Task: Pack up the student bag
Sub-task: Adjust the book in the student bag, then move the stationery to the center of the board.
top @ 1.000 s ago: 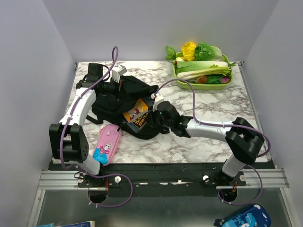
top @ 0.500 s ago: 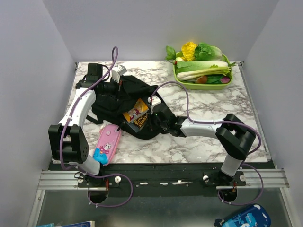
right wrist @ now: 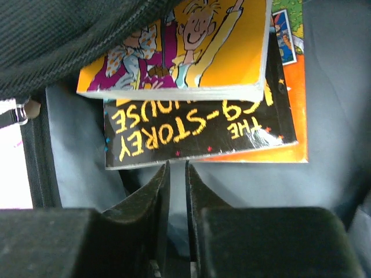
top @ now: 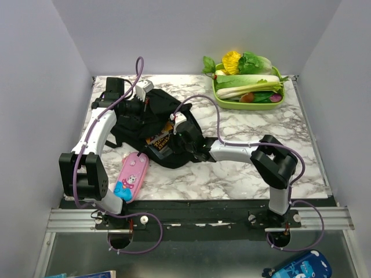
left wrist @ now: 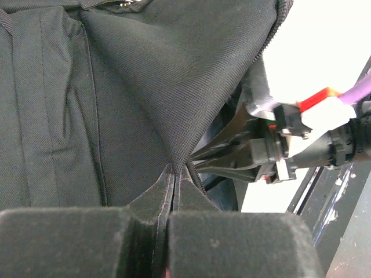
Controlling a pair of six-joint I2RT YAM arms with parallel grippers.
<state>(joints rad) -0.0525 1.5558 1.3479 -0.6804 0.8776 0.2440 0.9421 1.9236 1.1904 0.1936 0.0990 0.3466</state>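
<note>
Marble surface [top: 249,174], centre-left: right end effector [right wrist: 175,174], slightly open and empty, has shoved the books [right wrist: 197,116] deeper into the student bag [top: 136,119], its fabric clamped by the left end effector [left wrist: 174,176].

Right tool [right wrist: 174,172] deeper into student bag [top: 157,108]

The top camera looks down on the bag [top: 164,108] from behind the arms [top: 98,130]. Both wrist cameras sit close to it: left at outer fabric, right at books [right wrist: 191,130] inside.
</note>
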